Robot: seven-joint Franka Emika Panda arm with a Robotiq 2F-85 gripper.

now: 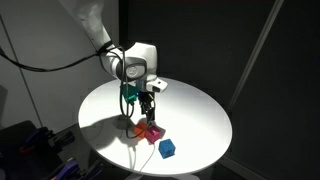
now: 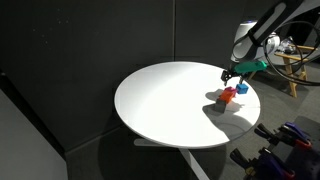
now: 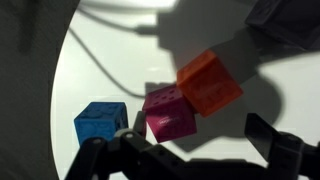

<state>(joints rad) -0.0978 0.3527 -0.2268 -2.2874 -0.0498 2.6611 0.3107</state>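
Observation:
Four small cubes lie close together on the round white table (image 1: 200,110). In the wrist view an orange cube (image 3: 209,82) touches a magenta cube (image 3: 168,112), and a blue cube (image 3: 100,122) sits a little apart from them. My gripper (image 3: 198,127) hangs open just above them, with the magenta cube's corner by one finger (image 3: 138,125) and bare table by the other. Nothing is held. In both exterior views the gripper (image 1: 147,105) (image 2: 232,78) hovers over the cluster, where the orange cube (image 1: 153,130) (image 2: 228,97) and the blue cube (image 1: 167,149) (image 2: 241,88) show.
The table (image 2: 160,100) has bare white surface away from the cubes, and its edge runs close beyond the blue cube. Dark wall panels stand behind it. Clamps sit on a dark stand beside it. Arm and cable shadows cross the tabletop (image 3: 110,60).

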